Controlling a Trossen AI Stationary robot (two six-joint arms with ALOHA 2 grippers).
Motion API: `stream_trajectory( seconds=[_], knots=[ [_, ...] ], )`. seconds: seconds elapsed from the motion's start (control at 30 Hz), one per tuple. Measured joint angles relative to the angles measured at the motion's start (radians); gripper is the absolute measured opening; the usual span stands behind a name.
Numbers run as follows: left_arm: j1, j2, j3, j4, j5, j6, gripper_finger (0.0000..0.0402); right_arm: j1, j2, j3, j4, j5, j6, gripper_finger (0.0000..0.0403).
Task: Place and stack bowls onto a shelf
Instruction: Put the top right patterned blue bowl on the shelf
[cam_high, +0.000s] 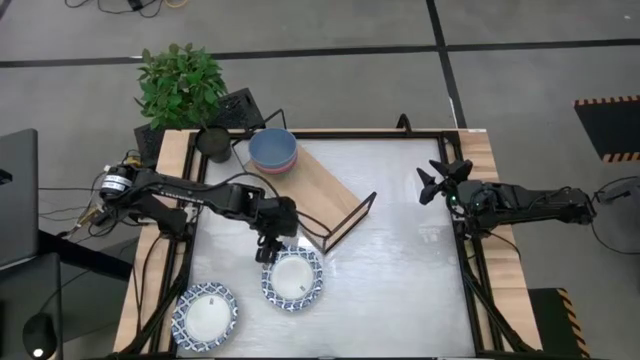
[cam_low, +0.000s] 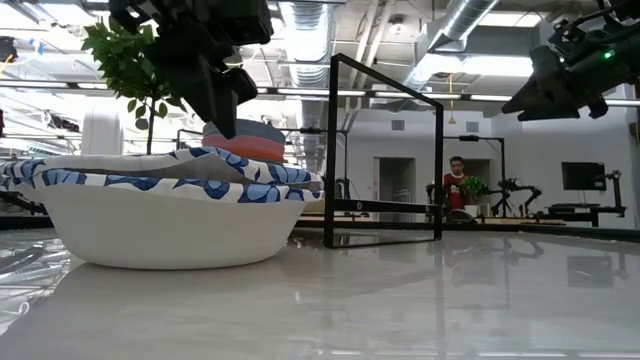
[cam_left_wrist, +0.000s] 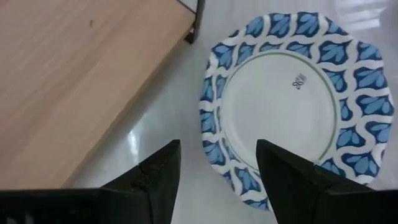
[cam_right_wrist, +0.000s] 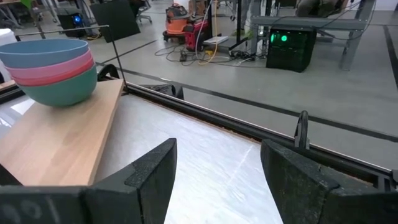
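A wide bowl with a blue-and-white patterned rim (cam_high: 293, 278) sits upright on the tabletop, just off the shelf's near end. My left gripper (cam_high: 268, 250) hovers open just above this bowl's far rim, one finger over the rim and one outside it; in the low view the fingers (cam_low: 222, 115) end slightly above the rim. A second patterned bowl (cam_high: 205, 315) sits at the near left. The light-wood shelf (cam_high: 320, 195) lies diagonally and carries a stack of small bowls (cam_right_wrist: 53, 71), light blue over pink over teal, at its far end. My right gripper (cam_high: 432, 180) waits open at the right.
A potted plant (cam_high: 180, 85) stands at the far left corner beside the shelf's far end. The shelf's black wire end frame (cam_low: 385, 150) rises next to the patterned bowl. Bare tabletop (cam_high: 400, 280) stretches between the shelf and the right arm. A person stands far off in the room behind.
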Motion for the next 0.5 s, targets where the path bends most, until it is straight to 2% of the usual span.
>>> stream_trajectory(
  seconds=[0.2,0.33,0.5],
  knots=[
    [-0.020,0.000,0.000,-0.076,0.105,0.006,0.0193,0.000,0.000,0.000,0.000,0.000,0.000,0.0260],
    [-0.080,0.000,0.000,-0.142,0.102,0.010,0.0193,0.000,0.000,0.000,0.001,0.000,-0.001,0.0260],
    [-0.186,0.000,0.000,-0.138,0.065,0.009,0.0193,0.000,0.000,0.000,0.001,0.000,0.067,0.0260]
  ],
)
